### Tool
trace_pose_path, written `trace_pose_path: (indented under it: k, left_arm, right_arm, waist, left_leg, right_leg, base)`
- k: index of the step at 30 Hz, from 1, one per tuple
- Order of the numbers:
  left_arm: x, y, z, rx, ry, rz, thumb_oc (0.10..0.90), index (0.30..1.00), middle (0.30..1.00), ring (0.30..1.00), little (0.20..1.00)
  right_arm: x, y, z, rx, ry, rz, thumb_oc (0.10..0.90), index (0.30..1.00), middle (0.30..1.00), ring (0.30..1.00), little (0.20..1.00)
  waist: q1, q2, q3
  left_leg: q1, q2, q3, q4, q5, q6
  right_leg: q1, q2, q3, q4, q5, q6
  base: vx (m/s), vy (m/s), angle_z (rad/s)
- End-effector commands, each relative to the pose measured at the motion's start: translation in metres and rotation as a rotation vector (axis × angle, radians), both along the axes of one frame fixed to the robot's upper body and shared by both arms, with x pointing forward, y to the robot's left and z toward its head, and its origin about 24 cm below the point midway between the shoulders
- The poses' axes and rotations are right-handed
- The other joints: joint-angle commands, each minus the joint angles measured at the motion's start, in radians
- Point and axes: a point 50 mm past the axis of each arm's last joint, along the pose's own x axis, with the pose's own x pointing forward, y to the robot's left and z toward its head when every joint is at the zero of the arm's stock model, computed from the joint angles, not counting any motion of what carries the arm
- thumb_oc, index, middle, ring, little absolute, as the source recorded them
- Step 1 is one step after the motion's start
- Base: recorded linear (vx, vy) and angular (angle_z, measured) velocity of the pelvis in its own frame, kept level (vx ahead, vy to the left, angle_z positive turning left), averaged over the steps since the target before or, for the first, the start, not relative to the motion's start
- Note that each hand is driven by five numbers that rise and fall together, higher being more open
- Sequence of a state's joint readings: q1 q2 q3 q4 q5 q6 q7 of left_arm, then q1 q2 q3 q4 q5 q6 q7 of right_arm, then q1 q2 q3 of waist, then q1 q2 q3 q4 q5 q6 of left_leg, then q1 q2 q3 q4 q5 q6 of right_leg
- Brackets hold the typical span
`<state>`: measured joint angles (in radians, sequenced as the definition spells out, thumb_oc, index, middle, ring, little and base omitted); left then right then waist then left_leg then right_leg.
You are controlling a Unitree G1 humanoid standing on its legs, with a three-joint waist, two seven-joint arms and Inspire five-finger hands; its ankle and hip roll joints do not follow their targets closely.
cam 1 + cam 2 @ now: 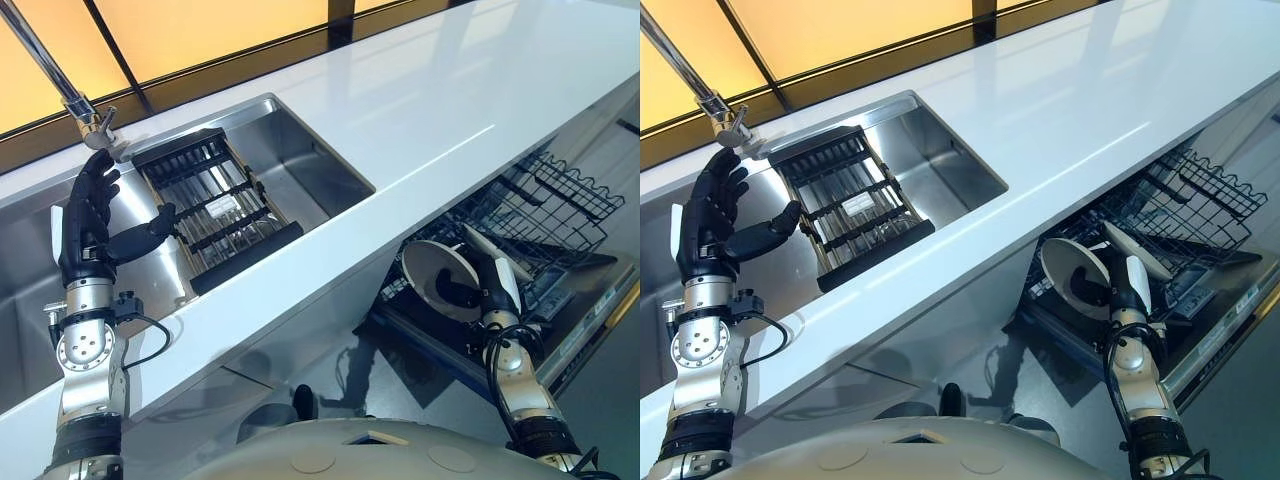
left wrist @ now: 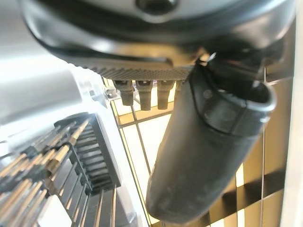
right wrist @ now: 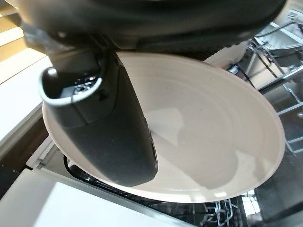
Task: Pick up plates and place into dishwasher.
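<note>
- My right hand (image 1: 493, 285) pinches a plate (image 1: 437, 278), thumb (image 3: 111, 137) across its face, over the dishwasher rack (image 1: 545, 205) at its near-left corner.
- Right wrist view adds: plate is white, glossy, faintly ringed, and looks clean.
- My left hand (image 1: 88, 222) hangs spread and empty over the sink (image 1: 300, 150), beside the drying rack (image 1: 205, 200).
- Left wrist view shows the rack's tines up close.

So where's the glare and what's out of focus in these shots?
In the left eye view the white countertop carries a bright streak of glare. In the left wrist view the thumb of the left hand is soft against backlit orange panels. In the right wrist view the plate shows pale reflections, and the right hand is blurred.
</note>
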<state>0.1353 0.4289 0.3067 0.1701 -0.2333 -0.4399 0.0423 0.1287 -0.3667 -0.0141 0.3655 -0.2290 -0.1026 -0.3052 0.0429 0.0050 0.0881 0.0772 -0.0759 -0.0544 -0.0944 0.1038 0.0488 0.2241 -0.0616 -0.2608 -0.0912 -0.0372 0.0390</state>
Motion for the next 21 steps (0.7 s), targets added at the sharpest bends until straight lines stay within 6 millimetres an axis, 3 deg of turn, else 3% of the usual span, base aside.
trace_pose_path:
  k: [1, 7, 15, 21]
  left_arm:
    - [0.008, -0.007, 0.039, 0.077, -0.199, -0.036, 0.8, 0.9, 0.9, 0.9, 0.9]
    - [0.009, -0.004, 0.041, 0.058, -0.195, -0.032, 0.8, 0.9, 0.9, 0.9, 0.9]
    - [0.009, 0.004, 0.048, 0.054, -0.198, -0.027, 0.8, 0.9, 0.9, 0.9, 0.9]
    - [0.003, 0.011, 0.05, 0.065, -0.198, -0.018, 0.8, 0.9, 0.9, 0.9, 0.9]
  right_arm:
    - [0.048, -0.029, 0.06, -0.086, -0.31, -0.154, 0.1, 0.3, 0.3, 0.3, 0.2]
    - [0.051, -0.032, 0.073, 0.041, -0.387, -0.167, 0.1, 0.3, 0.3, 0.3, 0.2]
    - [0.044, -0.057, 0.121, -0.001, -0.564, -0.174, 0.1, 0.3, 0.3, 0.3, 0.2]
    - [0.027, -0.066, 0.119, 0.254, -0.534, -0.032, 0.1, 0.3, 0.3, 0.3, 0.2]
  waist:
    - [0.033, 0.034, -0.04]
    - [0.032, 0.036, -0.036]
    - [0.005, 0.016, -0.042]
    - [-0.023, -0.008, -0.048]
  left_leg:
    - [0.074, 0.018, 0.064, 0.007, -0.118, -0.02]
    - [0.078, 0.013, 0.056, 0.007, -0.12, -0.013]
    - [0.076, 0.012, 0.068, 0.007, -0.122, -0.005]
    - [0.079, 0.014, 0.085, 0.007, -0.131, -0.001]
  right_leg:
    - [-0.073, 0.026, -0.011, 0.102, -0.022, 0.005]
    - [-0.076, 0.021, -0.009, 0.115, -0.018, 0.008]
    - [-0.086, 0.03, 0.008, 0.115, -0.006, 0.017]
    - [-0.091, 0.038, 0.026, 0.109, -0.002, 0.023]
  base:
    - [0.03, 0.048, 0.17]
    - [0.01, 0.023, 0.13]
    - [-0.02, -0.016, 0.03]
    - [-0.02, -0.042, -0.06]
